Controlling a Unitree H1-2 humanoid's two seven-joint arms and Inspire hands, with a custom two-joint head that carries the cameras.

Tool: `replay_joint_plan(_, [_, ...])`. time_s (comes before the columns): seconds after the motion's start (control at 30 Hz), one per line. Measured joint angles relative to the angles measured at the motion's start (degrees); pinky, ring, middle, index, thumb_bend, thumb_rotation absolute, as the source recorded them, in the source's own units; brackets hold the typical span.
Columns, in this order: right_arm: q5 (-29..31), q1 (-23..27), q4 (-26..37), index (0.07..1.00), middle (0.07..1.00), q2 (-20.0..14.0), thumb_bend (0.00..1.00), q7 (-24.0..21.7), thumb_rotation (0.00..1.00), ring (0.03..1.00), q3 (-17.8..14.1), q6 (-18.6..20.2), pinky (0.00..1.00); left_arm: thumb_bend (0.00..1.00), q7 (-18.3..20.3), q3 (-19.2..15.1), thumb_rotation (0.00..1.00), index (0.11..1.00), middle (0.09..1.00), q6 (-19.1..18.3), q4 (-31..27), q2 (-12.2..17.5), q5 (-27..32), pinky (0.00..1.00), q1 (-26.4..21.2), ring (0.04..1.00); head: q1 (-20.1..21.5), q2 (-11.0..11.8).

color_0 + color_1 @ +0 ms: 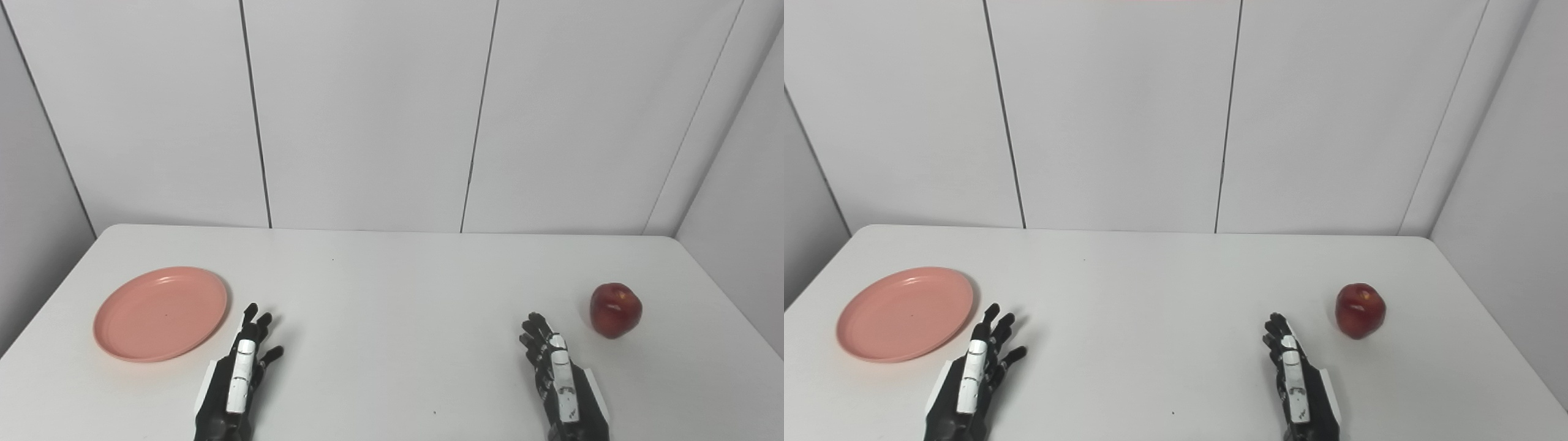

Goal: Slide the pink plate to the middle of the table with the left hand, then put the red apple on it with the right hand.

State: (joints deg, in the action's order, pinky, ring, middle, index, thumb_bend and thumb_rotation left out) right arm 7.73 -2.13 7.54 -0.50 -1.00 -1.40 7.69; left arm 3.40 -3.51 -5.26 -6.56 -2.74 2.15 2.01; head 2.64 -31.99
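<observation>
A pink plate (160,312) lies flat on the left part of the white table (392,294), with nothing on it. A red apple (615,309) stands upright far to the right. My left hand (242,367) rests low near the front edge, just right of the plate's near rim, fingers spread and holding nothing. My right hand (554,370) sits near the front edge too, a short way left of and nearer than the apple, fingers extended and empty. Neither hand touches its object.
White wall panels (367,110) rise behind the table's far edge. The right wall (747,184) angles in close to the table's right side. Bare tabletop stretches between the two hands.
</observation>
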Motion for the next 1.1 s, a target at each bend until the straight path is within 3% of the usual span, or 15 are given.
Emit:
replay_joint_plan(0.33, [-0.13,-0.05,0.10,0.918,0.922,-0.01,0.87,0.01,1.00,0.932,0.24,0.04,1.00,0.74,-0.02,0.40,1.00,0.990,0.959,6.06,1.29,0.01,-0.27,1.00,0.07,0.988,0.00,-0.09])
replay_joint_plan(0.5, [-0.14,-0.08,0.28,0.921,0.923,-0.01,0.86,0.01,1.00,0.934,0.35,0.20,1.00,0.73,-0.07,0.74,0.99,0.988,0.964,6.34,1.29,0.00,-0.87,1.00,0.10,0.993,0.18,-0.35])
replay_joint_plan(0.6, [-0.21,-0.09,0.40,0.920,0.921,0.00,0.86,0.08,1.00,0.933,0.47,0.36,1.00,0.67,-0.52,0.74,1.00,0.967,0.958,6.30,1.28,0.00,-1.89,1.00,0.11,0.994,0.26,-0.53])
replay_joint_plan(0.77, [-0.32,-0.10,0.64,0.919,0.919,0.01,0.87,0.39,1.00,0.933,0.73,0.69,1.00,0.64,-1.24,0.71,1.00,0.956,0.955,5.29,1.14,0.01,-3.82,1.00,0.10,0.994,0.53,-0.62])
replay_joint_plan(1.1, [-0.21,-0.10,0.92,0.918,0.932,0.04,0.87,0.61,1.00,0.944,0.89,1.15,1.00,0.60,-1.20,0.09,1.00,0.971,0.968,-1.53,-0.78,0.04,-3.71,1.00,0.10,0.993,0.79,-0.88])
